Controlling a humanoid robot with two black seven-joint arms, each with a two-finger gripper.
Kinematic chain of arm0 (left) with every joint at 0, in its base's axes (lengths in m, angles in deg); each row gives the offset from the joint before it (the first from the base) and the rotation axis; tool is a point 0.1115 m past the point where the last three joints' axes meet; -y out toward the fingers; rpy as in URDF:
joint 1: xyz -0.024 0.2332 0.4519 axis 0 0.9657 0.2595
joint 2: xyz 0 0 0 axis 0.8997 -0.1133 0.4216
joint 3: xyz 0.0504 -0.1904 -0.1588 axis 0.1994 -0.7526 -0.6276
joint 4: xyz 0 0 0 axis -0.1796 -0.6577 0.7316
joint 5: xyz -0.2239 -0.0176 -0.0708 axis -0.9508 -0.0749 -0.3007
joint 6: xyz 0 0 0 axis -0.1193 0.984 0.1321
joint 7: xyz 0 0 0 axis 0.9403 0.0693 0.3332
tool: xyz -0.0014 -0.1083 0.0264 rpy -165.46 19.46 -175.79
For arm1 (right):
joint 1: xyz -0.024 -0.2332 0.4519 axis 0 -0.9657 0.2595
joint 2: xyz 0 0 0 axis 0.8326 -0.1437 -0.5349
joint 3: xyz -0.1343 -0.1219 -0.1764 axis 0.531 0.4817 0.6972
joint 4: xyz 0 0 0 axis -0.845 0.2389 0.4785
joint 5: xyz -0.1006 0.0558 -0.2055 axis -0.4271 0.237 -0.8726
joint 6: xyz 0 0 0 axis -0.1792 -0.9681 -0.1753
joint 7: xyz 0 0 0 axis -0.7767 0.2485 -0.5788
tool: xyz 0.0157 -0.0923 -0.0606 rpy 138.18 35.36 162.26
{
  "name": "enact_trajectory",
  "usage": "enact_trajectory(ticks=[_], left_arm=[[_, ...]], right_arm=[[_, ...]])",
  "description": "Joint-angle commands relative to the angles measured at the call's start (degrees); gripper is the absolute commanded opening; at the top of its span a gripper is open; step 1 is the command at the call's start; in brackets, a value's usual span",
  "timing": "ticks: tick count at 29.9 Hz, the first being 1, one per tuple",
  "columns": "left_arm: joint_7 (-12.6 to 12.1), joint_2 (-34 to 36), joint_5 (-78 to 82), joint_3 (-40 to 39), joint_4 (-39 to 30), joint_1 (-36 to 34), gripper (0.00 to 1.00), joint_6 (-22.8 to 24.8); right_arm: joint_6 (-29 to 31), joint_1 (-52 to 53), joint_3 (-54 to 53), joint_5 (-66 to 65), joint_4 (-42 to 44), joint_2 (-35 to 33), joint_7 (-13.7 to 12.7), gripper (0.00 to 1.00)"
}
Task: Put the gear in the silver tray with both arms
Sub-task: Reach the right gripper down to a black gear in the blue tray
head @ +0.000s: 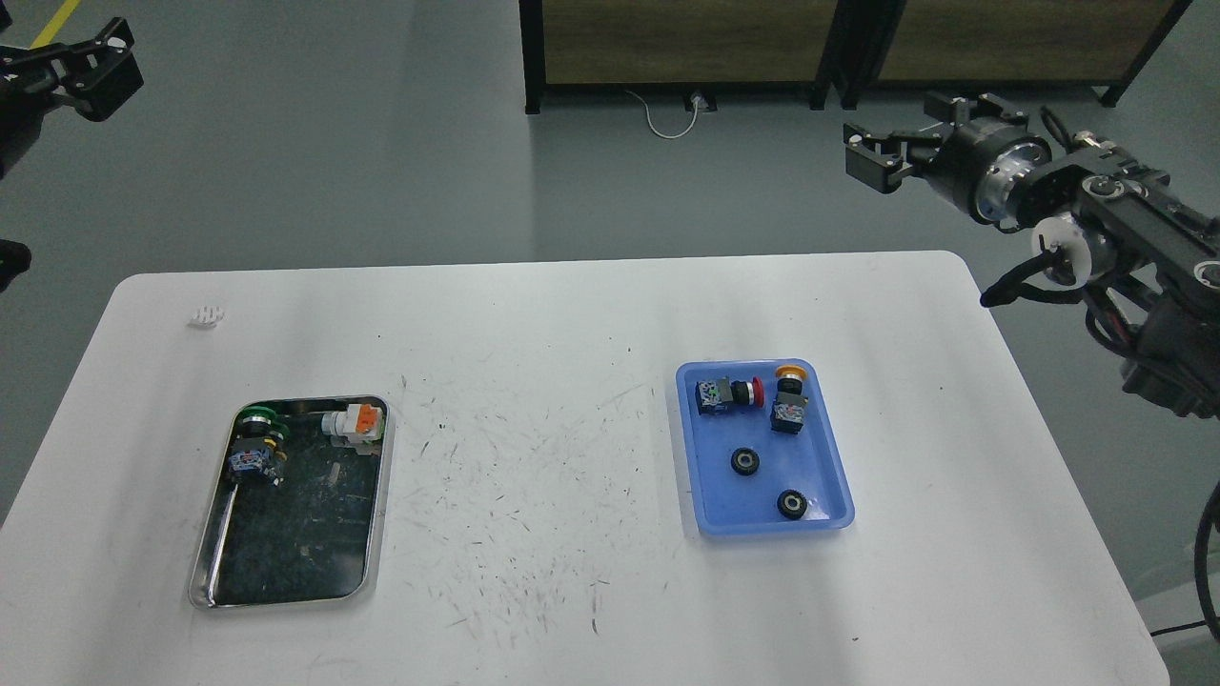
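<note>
Both arms raised clear of desk (pixel 591 314). Two black gears (pixel 744 462) lie in blue tray (pixel 843 495) at 3 o'clock; silver tray (pixel 376 534) waits at 9. Right gripper (pixel 872 162) looks widely parted; left gripper (pixel 95 62): can't tell. Best approach: descend vertically, w/ fingers straddling one gear.

silver tray (pixel 205 562), blue tray (pixel 701 457), gears (pixel 744 462)
</note>
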Motion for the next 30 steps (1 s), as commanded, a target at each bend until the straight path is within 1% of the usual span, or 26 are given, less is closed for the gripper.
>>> enact_trajectory(ticks=[1, 10, 13, 16, 20, 25, 30], left_arm=[[0.3, 0.8, 0.0, -0.2, -0.1, 0.9, 0.99, 0.7], [0.4, 1.4, 0.1, -0.2, 0.6, 2.2, 0.99, -0.2], [0.4, 1.4, 0.1, -0.2, 0.8, 2.7, 0.99, -0.7], [0.5, 1.3, 0.1, -0.2, 1.0, 2.8, 0.99, -1.8], [0.4, 1.4, 0.1, -0.2, 1.0, 3.0, 0.99, -1.9], [0.4, 1.4, 0.1, -0.3, 1.1, 3.3, 0.99, -2.0], [0.4, 1.5, 0.1, -0.3, 1.1, 3.4, 0.99, -2.0]], right_arm=[[0.9, -0.3, 2.0, 0.1, -1.2, 0.6, 0.4, 0.98], [2.4, -4.1, 9.9, -0.2, -6.9, 0.5, -0.7, 0.98], [4.3, -4.5, 12.7, -0.2, -7.5, 0.3, -2.2, 0.98], [5.8, -4.5, 15.9, -0.2, -8.5, 0.1, -3.0, 0.99], [6.8, -4.5, 19.8, -0.2, -9.0, 0.1, -5.6, 0.99], [6.8, -5.1, 24.2, -0.4, -10.3, -0.2, -6.2, 0.99], [8.2, -7.8, 25.0, -1.8, -11.1, -1.1, -6.4, 0.99]])
